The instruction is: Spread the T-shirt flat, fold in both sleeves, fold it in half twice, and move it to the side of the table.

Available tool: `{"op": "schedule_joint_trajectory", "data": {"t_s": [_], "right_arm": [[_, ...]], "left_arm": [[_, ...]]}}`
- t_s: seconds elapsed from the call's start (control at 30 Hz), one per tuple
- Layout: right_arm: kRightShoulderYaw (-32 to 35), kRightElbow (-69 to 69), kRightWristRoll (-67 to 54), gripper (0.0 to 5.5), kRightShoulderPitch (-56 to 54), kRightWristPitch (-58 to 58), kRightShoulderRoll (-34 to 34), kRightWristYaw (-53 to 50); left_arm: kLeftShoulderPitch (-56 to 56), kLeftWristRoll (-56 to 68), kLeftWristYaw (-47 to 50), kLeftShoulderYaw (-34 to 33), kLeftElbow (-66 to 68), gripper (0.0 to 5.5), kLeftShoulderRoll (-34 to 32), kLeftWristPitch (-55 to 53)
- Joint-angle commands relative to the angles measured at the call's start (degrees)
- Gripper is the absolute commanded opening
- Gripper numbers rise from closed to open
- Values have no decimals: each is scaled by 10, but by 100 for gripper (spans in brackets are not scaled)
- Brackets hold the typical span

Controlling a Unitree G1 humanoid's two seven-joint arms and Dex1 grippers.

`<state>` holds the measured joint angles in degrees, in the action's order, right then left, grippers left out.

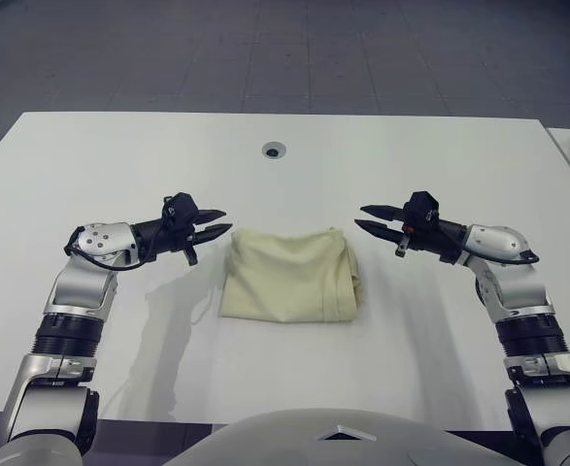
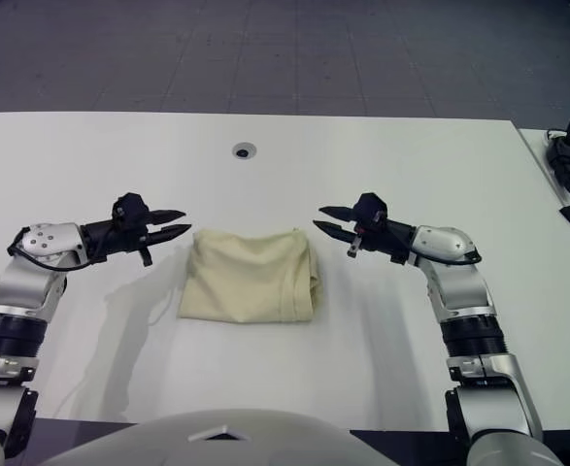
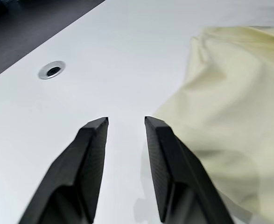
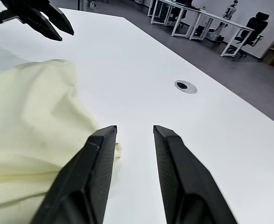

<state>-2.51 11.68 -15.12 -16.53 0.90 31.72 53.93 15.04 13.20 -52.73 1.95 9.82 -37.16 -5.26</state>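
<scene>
t-shirt (image 1: 289, 275), pale yellow, lies folded into a compact, roughly square bundle on the white table (image 1: 430, 155), near its front middle, between the two arms. the stacked edges show along the bundle's right side, where the cloth bunches a little, and the near edge runs fairly straight. the left gripper (image 1: 227, 219) hangs just beside the bundle's far left corner, above the table, its fingers pointing inward toward the cloth and parted by a narrow gap with nothing between them. in the left wrist view this gripper (image 3: 126, 121) has bare table showing through the gap, and the cloth's edge lies just beside one finger. the right gripper (image 1: 359, 216) stands opposite, near the far right corner of the bundle, its fingers likewise a little apart and empty, tips aimed at the shirt. in the right wrist view that gripper (image 4: 135, 128) sits at a rumpled corner of the fabric; one finger overlaps the cloth in the picture, though whether it touches cannot be told from this angle. the left gripper (image 4: 64, 33) shows beyond the cloth there too. a round, metal-ringed cable hole (image 1: 274, 149) sits in the table farther back, well apart from the shirt. dark cables (image 2: 568, 146) lie on a neighbouring surface at the far right edge.
</scene>
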Motion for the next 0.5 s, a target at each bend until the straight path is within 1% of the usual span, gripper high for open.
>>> {"op": "schedule_joint_trajectory", "data": {"t_s": [0.03, 0.17, 0.27, 0.4, 0.5], "right_arm": [[21, 6, 8, 209, -9, 20, -4, -26], [1, -48, 13, 281, 18, 41, -3, -11], [-30, -91, 30, 327, 19, 45, -8, -4], [-80, -68, 75, 395, -30, 54, -31, -5], [-133, -36, 121, 445, -65, 66, -49, 9]], "left_arm": [[-31, -6, 31, -26, -12, 213, 1, 3], [-44, -12, 117, -73, -28, 288, 16, -2], [-50, -3, 185, -119, -77, 336, 37, 4], [-77, 2, 246, -164, -151, 407, 54, 2], [-102, 1, 260, -167, -191, 459, 64, 2]]}}
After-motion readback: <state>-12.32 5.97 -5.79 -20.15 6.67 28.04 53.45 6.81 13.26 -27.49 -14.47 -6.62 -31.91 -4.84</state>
